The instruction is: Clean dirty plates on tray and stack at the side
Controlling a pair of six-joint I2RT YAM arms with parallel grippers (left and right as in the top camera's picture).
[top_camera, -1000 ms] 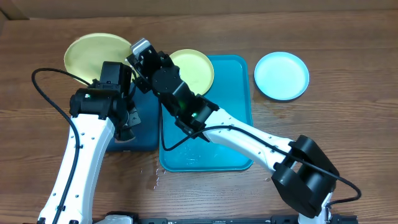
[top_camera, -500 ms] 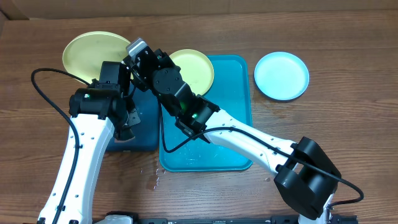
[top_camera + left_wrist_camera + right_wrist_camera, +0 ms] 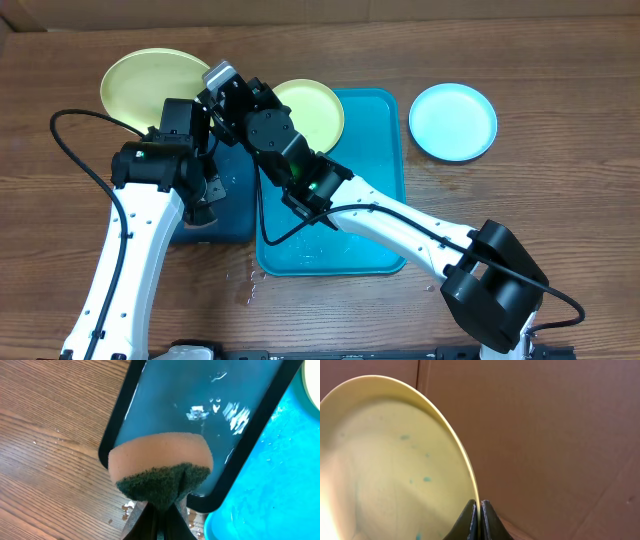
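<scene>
Sponge (image 3: 160, 467), peach foam with a dark green scrub face, sits pinched in my left gripper (image 3: 159, 515), over a corner of the wet navy tray (image 3: 165, 390). The turquoise tray (image 3: 270, 485) lies just to that gripper's right. My right gripper (image 3: 480, 506) is pressed together on the rim of a yellow-green plate (image 3: 395, 460), which spreads away to the left of the fingertips, blue specks on its face. A second plate (image 3: 315, 112) lies on the turquoise tray close beside my right wrist. A third plate (image 3: 453, 121), pale cyan, rests on the table (image 3: 560, 200), well off to that wrist's right.
</scene>
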